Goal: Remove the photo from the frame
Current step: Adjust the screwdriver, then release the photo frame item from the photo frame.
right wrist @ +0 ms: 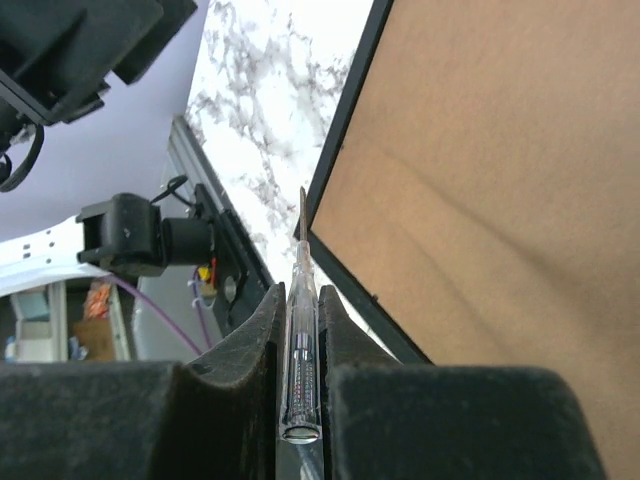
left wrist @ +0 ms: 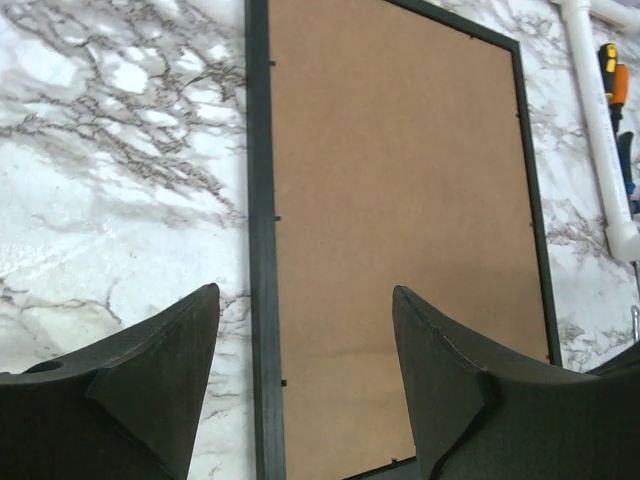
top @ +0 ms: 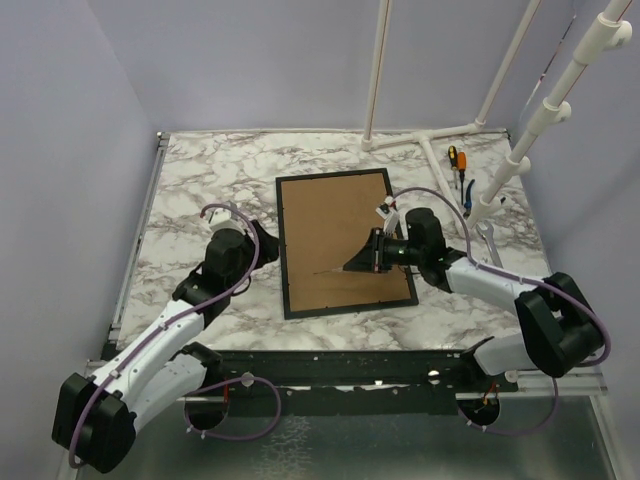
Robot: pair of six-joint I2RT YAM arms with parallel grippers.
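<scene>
The right gripper (right wrist: 300,300) is clamped tight on a clear screwdriver (right wrist: 301,350). Its blade points ahead of the fingers toward the black rim of the frame (right wrist: 480,200), but whether the tip touches cannot be told. Only the right wrist view shows this grip; from above the tool is a faint line. The left gripper (left wrist: 305,300) is spread wide with nothing in it. It hangs just above the frame's left rail, and the brown back stretches away ahead of it. The frame lies back up on the marble table (top: 200,180), so the photo is hidden beneath. Beyond the right arm lie an orange screwdriver (top: 453,157) and a white pipe stand (top: 440,135). The left wrist view cuts both off at its edge.
</scene>
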